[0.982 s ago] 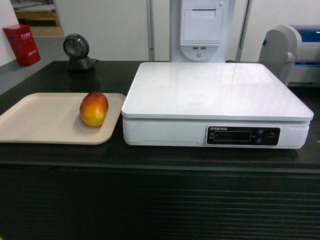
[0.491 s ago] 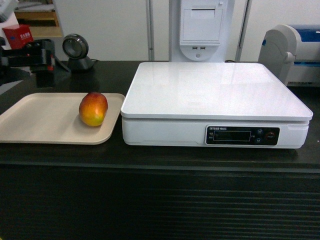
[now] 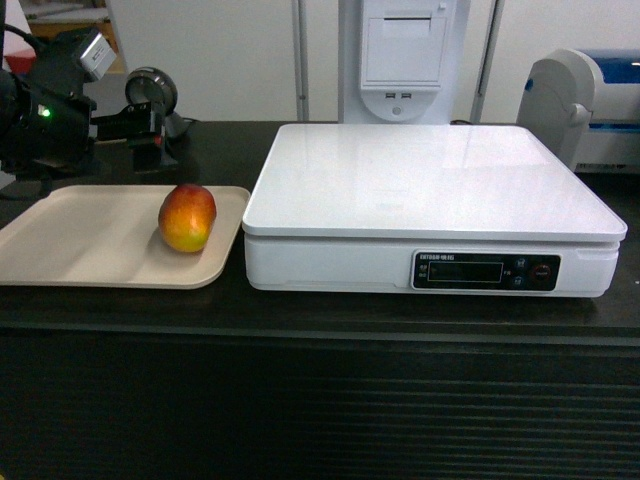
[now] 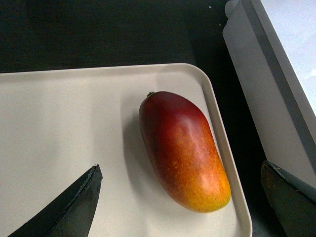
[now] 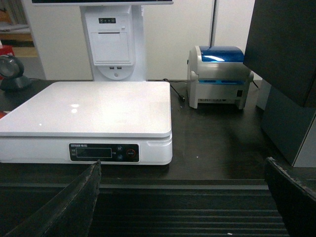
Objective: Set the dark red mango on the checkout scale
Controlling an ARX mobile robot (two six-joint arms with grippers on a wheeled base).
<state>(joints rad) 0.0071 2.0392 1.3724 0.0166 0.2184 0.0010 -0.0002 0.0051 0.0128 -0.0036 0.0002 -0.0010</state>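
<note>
The mango [image 4: 183,150] is lying on its side on the tray [image 3: 90,245], near the tray's right rim, just left of the scale [image 3: 430,210] on the checkout [image 3: 320,400]. The left gripper [image 4: 180,197] is moving toward the mango over the tray's back part, jaws spread wide and touching nothing. The right gripper [image 5: 182,197] is facing the scale's front, also wide and empty.

The tray [image 3: 90,240] runs off the head view's left edge, and the left arm [image 3: 45,105] is cut there too. The left hand [image 4: 182,197] shows only two dark finger corners in its wrist view, the right hand [image 5: 182,202] likewise. The scale's [image 3: 430,200] display text is too small to read. The printer [image 3: 590,110] is cropped at right.
</note>
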